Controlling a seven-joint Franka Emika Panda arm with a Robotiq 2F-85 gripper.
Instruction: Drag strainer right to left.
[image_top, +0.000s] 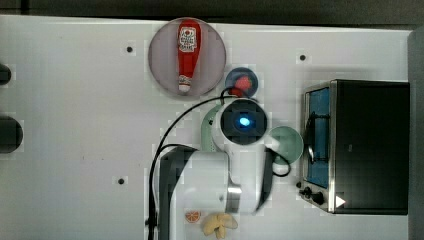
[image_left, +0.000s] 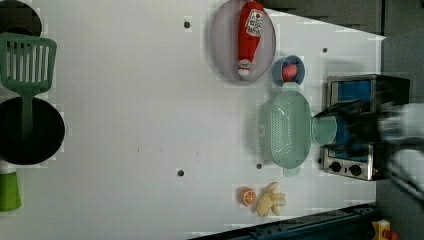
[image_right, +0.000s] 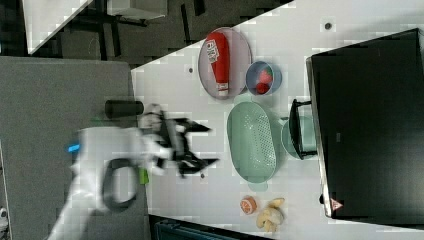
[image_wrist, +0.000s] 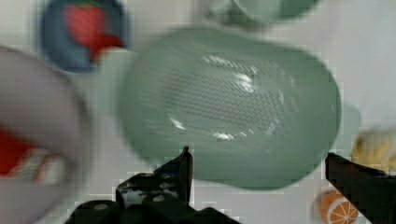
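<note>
Approach step: gripper (image_wrist: 257, 158) is held above the strainer (image_left: 289, 127), fingers wide apart, nothing gripped

Strainer is seen empty, between mug (image_left: 324, 130) and open table; a finger must be lowered inside its rim next. A ketchup bottle (image_left: 249, 36) is carried on the plate (image_left: 220, 45)

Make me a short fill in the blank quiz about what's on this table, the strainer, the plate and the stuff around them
1. The ketchup bottle lies on the round grey ____.
2. The blue bowl holds a red ____.
3. The end effector hangs over the strainer with its jaws ____.
4. Beside the banana bunch lies half an ____.

Missing words: plate; strawberry; open; orange
</note>
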